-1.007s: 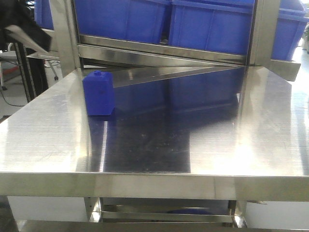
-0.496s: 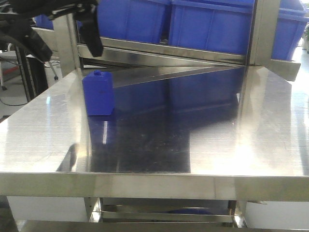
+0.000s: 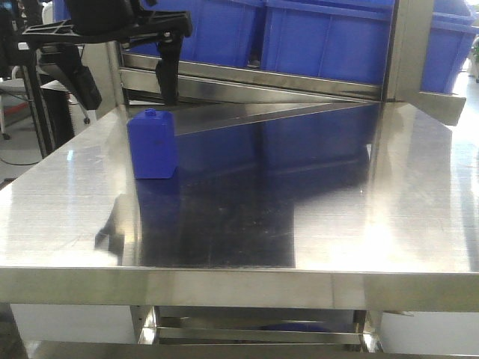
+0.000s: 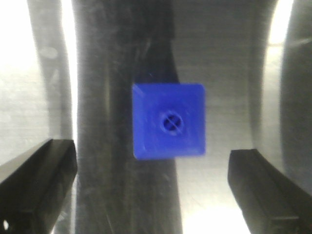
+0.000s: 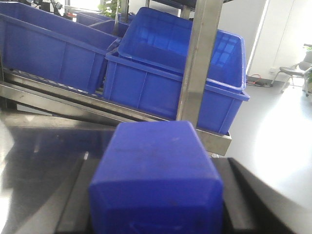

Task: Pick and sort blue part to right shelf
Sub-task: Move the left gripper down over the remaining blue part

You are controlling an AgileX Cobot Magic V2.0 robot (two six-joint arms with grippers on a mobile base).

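Note:
The blue part (image 3: pixel 153 144) stands upright on the steel table (image 3: pixel 299 209) near its far left, with a small round cap on top. My left gripper (image 3: pixel 126 86) hangs open just above it, one finger on each side. From above, the blue part (image 4: pixel 168 121) lies between the two black fingers (image 4: pixel 36 180) with wide gaps, and my left gripper (image 4: pixel 152 168) touches nothing. My right gripper (image 5: pixel 156 200) is shut on another blue block (image 5: pixel 156 165), whose top is hidden. It faces the right shelf (image 5: pixel 197 63) and its blue bins (image 5: pixel 170 73).
The shelf's steel rail (image 3: pixel 254 78) and blue bins (image 3: pixel 329 37) run along the table's far edge. A smooth steel upright (image 3: pixel 408 52) stands at the back right. The table's front edge (image 3: pixel 239 288) is near the camera. A chair (image 3: pixel 11 90) sits off to the left.
My left arm has come in from the upper left and moved right. Its open fingers now straddle the space above the blue part. The part itself has not moved.

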